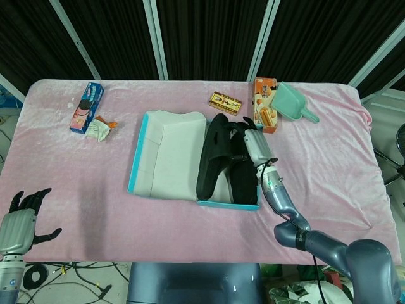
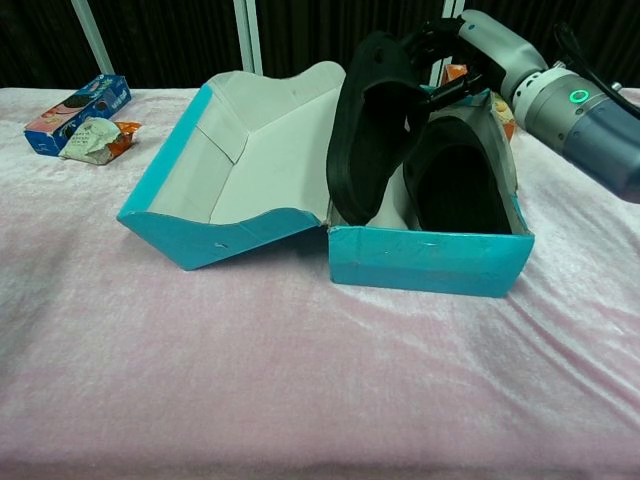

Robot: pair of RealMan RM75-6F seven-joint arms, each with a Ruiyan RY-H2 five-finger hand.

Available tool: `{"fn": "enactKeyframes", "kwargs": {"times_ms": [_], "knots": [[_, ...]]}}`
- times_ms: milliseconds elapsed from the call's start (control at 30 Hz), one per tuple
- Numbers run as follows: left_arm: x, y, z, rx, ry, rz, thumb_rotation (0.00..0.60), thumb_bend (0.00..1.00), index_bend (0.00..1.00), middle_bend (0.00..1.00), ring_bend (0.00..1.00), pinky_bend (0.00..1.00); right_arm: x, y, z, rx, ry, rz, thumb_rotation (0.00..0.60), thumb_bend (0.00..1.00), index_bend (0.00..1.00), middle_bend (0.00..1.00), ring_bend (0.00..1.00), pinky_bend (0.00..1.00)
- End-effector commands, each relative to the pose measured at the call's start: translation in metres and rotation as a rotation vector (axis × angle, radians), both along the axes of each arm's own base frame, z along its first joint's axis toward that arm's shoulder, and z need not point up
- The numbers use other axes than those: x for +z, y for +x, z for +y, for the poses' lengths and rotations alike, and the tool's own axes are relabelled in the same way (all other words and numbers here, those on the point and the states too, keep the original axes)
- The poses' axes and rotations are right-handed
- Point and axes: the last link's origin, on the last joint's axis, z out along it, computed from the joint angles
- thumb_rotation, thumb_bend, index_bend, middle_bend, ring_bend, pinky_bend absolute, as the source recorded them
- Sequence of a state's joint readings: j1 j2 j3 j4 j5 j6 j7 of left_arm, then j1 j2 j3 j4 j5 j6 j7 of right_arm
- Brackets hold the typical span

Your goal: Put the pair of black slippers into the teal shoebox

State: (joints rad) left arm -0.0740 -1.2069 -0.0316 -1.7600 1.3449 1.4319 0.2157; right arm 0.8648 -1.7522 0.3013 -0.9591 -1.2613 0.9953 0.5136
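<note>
Head view only: left hand (image 1: 22, 218) at the near left table edge, fingers spread, holding nothing, well apart from everything else; the chest view does not show it. The head view also shows the whole pink table (image 1: 95, 183) from above. The chest view shows the box depth and slipper tilt better.

Right hand (image 1: 253, 144) is over the far right part of the teal shoebox (image 2: 430, 262), its fingers (image 2: 425, 45) closed on the toe end of one black slipper (image 2: 365, 130). That slipper stands steeply tilted, heel down inside the box at the left side, toe up at the hand. The second slipper (image 2: 455, 185) lies in the box just right of the held one, below the hand, its back propped against the far wall. In the head view both lie side by side in the box compartment.

The box lid (image 1: 168, 155) is flapped open to the left of the hand and leans up in the chest view.

Beyond the hand: an orange snack box (image 1: 266, 104), a small candy box (image 1: 226, 101) and a green scoop (image 1: 292, 102). Far left of the hand: a blue cookie box (image 1: 87, 107) with a wrapper (image 1: 100, 129) touching it. Nothing sits between the hand and the box.
</note>
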Motion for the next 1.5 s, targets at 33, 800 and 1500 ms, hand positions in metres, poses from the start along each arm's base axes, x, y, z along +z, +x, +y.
{"fn": "enactKeyframes", "kwargs": {"times_ms": [33, 800, 1500], "knots": [[0.000, 0.000, 0.000, 0.000, 0.000, -0.001, 0.600, 0.00, 0.14, 0.18, 0.16, 0.00, -0.003, 0.001, 0.000, 0.000, 0.026, 0.011, 0.600, 0.15, 0.55, 0.54, 0.23, 0.06], [-0.003, 0.001, 0.006, 0.003, -0.012, -0.002, 0.600, 0.00, 0.14, 0.18, 0.16, 0.00, -0.030, 0.012, 0.008, 0.091, 0.095, 0.229, 0.600, 0.13, 0.55, 0.51, 0.22, 0.06], [-0.003, -0.002, 0.005, -0.005, -0.007, -0.010, 0.600, 0.00, 0.14, 0.18, 0.16, 0.00, -0.006, 0.014, 0.020, 0.146, 0.038, 0.387, 0.600, 0.02, 0.00, 0.00, 0.00, 0.03]]}}
